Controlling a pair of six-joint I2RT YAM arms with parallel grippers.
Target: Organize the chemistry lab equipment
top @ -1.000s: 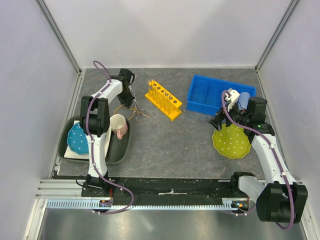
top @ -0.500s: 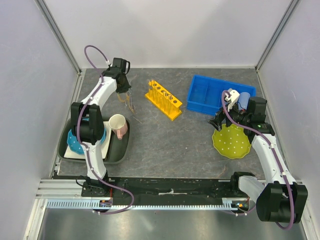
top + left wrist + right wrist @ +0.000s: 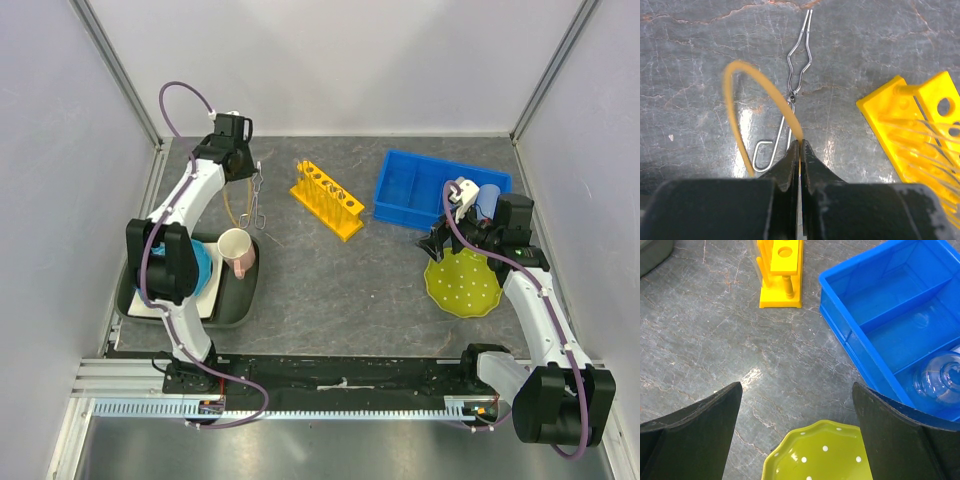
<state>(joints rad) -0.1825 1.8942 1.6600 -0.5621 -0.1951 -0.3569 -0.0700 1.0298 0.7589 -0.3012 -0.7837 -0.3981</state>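
Observation:
My left gripper (image 3: pixel 800 142) is shut on the tan rubber loop (image 3: pixel 756 85) and holds it above the table at the far left (image 3: pixel 243 180). The metal tongs (image 3: pixel 796 75) lie flat on the table under the loop; they also show in the top view (image 3: pixel 257 200). The yellow holed rack (image 3: pixel 326 198) holds thin clear rods (image 3: pixel 927 150). My right gripper (image 3: pixel 796 386) is open and empty over the back left edge of the green dotted plate (image 3: pixel 820 455). A clear glass flask (image 3: pixel 940 380) lies in the blue bin (image 3: pixel 880 305). The squeeze bottle is not in view.
A grey tray (image 3: pixel 232 305) at the left holds the blue dotted plate (image 3: pixel 195 268) and the cream mug (image 3: pixel 237 250). The blue bin (image 3: pixel 405 185) stands at the back right, the green plate (image 3: pixel 462 283) in front of it. Walls enclose the table.
My left arm has swung back and to the left with the tan loop in its jaws. The tongs have shifted left with it. The right arm has not moved.

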